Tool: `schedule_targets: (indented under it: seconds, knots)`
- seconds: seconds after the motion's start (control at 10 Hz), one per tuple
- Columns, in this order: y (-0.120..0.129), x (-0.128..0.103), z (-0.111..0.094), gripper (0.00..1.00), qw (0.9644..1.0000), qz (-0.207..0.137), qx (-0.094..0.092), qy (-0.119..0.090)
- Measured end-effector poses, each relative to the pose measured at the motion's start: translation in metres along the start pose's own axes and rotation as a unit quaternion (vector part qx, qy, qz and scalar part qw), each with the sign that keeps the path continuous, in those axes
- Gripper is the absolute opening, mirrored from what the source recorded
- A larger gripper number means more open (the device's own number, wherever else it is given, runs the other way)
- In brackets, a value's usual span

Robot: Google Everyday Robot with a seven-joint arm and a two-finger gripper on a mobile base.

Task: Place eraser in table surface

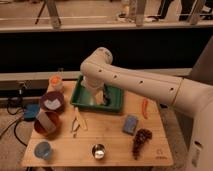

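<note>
1. wooden planks, light in colour, make up the table surface (107, 137), which has a small dark mark (159, 154) at its front right corner.
2. the eraser (46, 120), a pale beige-grey block, stands tilted in a red bowl (50, 132) near the left edge, so it is not on the bare wood.
3. just behind that bowl, a dark maroon bowl (51, 100) holds something white, and an orange item (56, 80) sits at the back left corner.
4. a green tray (116, 101) lies along the back edge, about midway.
5. the white arm (145, 85) reaches in from the right and bends above the tray. the gripper (101, 95) hangs down inside the tray, well apart from the eraser. i cannot tell whether it is clenched, released or grasping anything.
6. a flat blue-grey pad (130, 123) lies right of centre. an orange stick-like thing (145, 106) lies behind it near the right edge, and a dark brown lumpy object (141, 140) lies toward the front right corner.
7. a metal cup (98, 150) stands at the middle of the front edge and a blue cup (43, 149) at the front left corner. a pale utensil (77, 120) lies between the red bowl and the centre.
</note>
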State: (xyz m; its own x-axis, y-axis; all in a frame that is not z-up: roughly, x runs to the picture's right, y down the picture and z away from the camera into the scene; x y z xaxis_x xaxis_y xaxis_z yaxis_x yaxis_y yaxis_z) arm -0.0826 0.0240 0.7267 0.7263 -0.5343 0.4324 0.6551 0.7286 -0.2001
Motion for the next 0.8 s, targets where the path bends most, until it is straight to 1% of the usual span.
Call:
schedule_targets:
  seconds: [0.1, 0.3, 0.5, 0.6, 0.7, 0.8]
  knots:
    - [-0.004, -0.012, 0.001, 0.80, 0.9997, -0.024, 0.000, -0.010]
    - [-0.009, -0.028, 0.003, 0.80, 0.9979, -0.062, -0.004, -0.019]
    - [-0.016, -0.048, 0.011, 0.80, 0.9947, -0.097, -0.019, -0.029]
    - [-0.018, -0.057, 0.018, 0.80, 0.9921, -0.117, -0.032, -0.033]
    - [-0.017, -0.061, 0.022, 0.80, 0.9901, -0.129, -0.042, -0.034]
    - [-0.017, -0.063, 0.024, 0.80, 0.9889, -0.136, -0.048, -0.035]
